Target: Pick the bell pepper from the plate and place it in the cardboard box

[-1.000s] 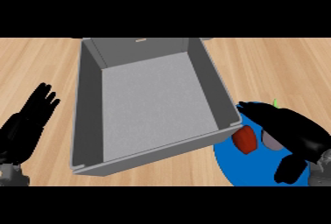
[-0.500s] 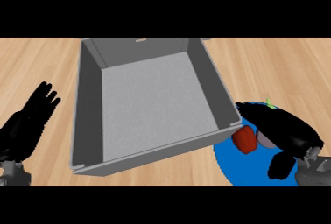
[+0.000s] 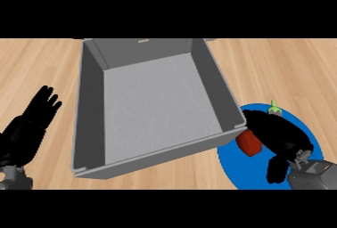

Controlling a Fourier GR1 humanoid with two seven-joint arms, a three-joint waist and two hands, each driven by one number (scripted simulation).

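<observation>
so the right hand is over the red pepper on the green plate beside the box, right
Not quite: the plate is blue, not green, as the head view shows. The right hand is over that plate, beside the box, but the red bell pepper is only at the hand's left edge.

right robot hand [image 3: 280, 136] curled lower beside bell pepper [image 3: 248, 142], forearm further into view

The red bell pepper [image 3: 248, 143] lies on the blue plate [image 3: 232, 165], partly hidden; only a red side shows, and another item's green stem [image 3: 273, 107] pokes out farther back. The plate sits just right of the grey cardboard box [image 3: 92, 116], an open-topped box whose near right corner overlaps the plate's rim.
</observation>
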